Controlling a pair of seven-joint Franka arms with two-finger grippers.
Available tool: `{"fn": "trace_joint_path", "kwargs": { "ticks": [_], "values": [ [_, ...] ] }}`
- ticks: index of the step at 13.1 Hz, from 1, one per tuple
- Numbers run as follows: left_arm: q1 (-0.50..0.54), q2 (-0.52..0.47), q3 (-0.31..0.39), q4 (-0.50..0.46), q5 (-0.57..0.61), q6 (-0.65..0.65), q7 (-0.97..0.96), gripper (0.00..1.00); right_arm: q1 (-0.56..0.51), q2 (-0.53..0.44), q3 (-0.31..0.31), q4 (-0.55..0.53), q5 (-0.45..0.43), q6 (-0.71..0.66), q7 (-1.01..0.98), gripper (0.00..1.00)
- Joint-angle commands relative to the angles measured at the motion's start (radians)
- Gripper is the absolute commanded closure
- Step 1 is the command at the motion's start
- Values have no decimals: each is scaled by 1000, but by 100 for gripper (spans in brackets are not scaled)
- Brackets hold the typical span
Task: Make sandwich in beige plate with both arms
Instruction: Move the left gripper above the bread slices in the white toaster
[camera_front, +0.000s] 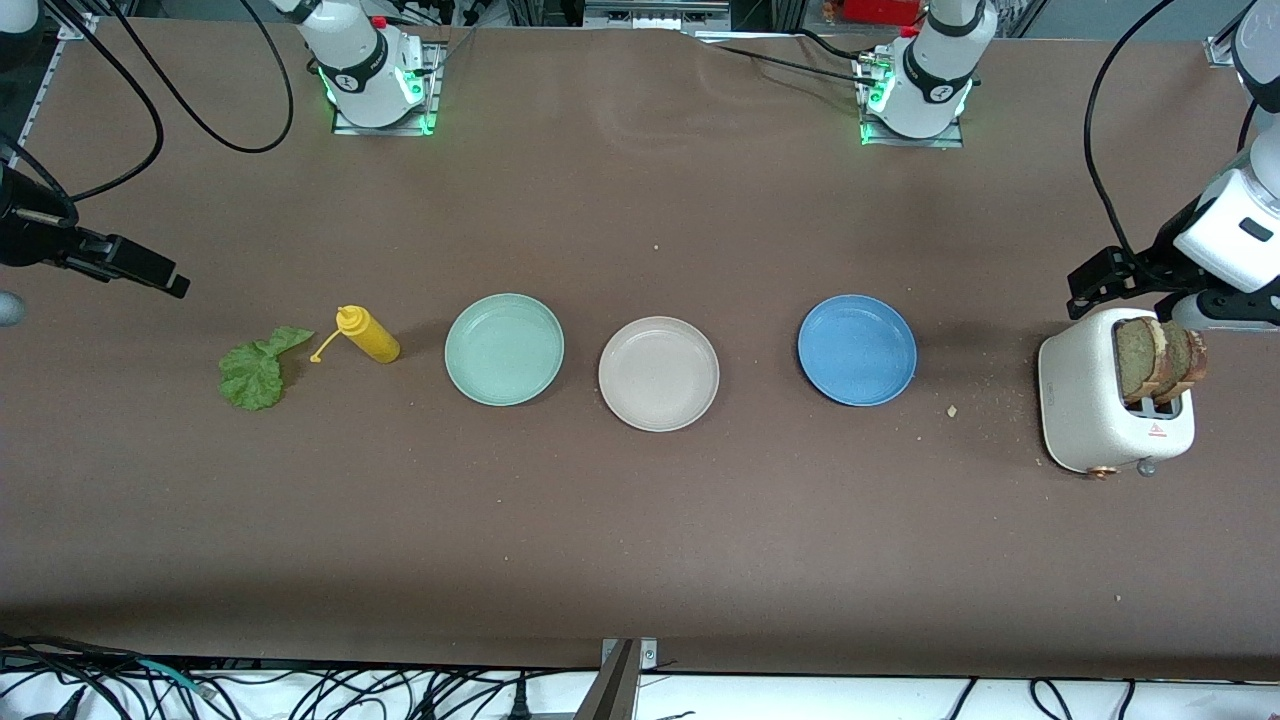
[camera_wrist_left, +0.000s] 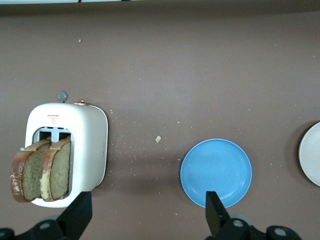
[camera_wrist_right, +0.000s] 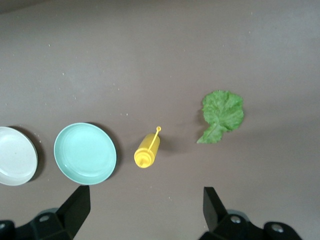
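Nearest the camera, toward the left arm's end of the counter (camera_front: 640, 540): white toaster (camera_front: 1110, 410), two brown bread slices (camera_front: 1160, 358) standing upright in its slots, crusts up. A red warning triangle and small red print on the toaster's top, too small to read; no brand legible anywhere.

A little farther, mid-counter: beige plate (camera_front: 659, 373), empty, between mint green plate (camera_front: 504, 349) and blue plate (camera_front: 857, 349), all three apart from one another. Crumbs scattered between blue plate and toaster.

Toward the right arm's end, level with the plates: ruffled lettuce leaf (camera_front: 254, 372) lying flat, yellow squeeze bottle (camera_front: 368, 334) standing upright just beside it, cap off on its tether.

Left gripper (camera_front: 1100, 285) hovering above the counter just beside the toaster, jaws wide apart and empty. Right gripper (camera_front: 130, 265) above the counter near the lettuce, likewise spread, holding nothing.

Bread likely light, stiff but crumbly: best pinched across the faces near the top crust, lifted straight up. Lettuce limp, thin, easily torn: best taken at the thicker stem end.
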Motion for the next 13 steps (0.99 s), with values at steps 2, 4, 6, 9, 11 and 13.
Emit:
{"fn": "trace_joint_path", "kwargs": {
  "ticks": [2,4,6,9,11,13],
  "values": [
    [-6,13,-8,29,-17,-37,10,0,-3,-10,2,5,10,-35,11,0],
    [-4,13,-8,29,-14,-37,13,0,-4,-10,-1,5,10,-35,13,0],
    [-3,17,-7,28,-16,-37,15,0,-4,-10,-6,5,10,-35,13,0],
    [-6,18,-8,28,-17,-37,15,0,-4,-10,0,5,8,-26,13,0],
    [-7,21,-8,28,-17,-37,15,0,-3,-10,0,5,10,-21,13,0],
    [-11,30,-8,29,-17,-37,15,0,-3,-10,0,5,10,-21,11,0]
  ]
}}
